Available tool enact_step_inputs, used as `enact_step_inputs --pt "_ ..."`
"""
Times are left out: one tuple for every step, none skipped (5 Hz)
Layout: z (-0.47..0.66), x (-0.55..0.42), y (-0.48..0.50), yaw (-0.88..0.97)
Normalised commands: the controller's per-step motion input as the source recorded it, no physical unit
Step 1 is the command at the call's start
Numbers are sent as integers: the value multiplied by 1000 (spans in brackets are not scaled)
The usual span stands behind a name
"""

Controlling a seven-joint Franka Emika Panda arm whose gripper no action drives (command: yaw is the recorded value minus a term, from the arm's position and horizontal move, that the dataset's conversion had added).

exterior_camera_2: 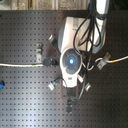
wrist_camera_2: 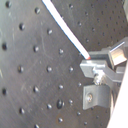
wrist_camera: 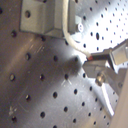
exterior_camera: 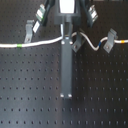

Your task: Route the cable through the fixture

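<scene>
1. Closest to my wrist cameras is the gripper, and in both wrist views I see its fingertips pinched tight on the cable, with no gap between the jaws.
2. From the first exterior view I see the gripper reaching down at the cable's middle stretch, the arm's dark body above it.
3. Just beside the gripper, toward the first exterior view's right, stands the fixture; the cable rises in a hump right at its top, though I cannot tell if it is seated in the fork.
4. Further toward the first exterior view's right, the cable dips, then climbs to a second grey clip, carrying its blue and yellow marks there.
5. Toward the first exterior view's left, the cable runs past a third grey clip and shows its green band.
6. Everything sits on the black perforated board.
</scene>
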Motion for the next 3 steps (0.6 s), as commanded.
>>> enact_step_inputs --pt "0 0 30 0" --pt "-3 29 192 29" --pt "615 5 211 0"
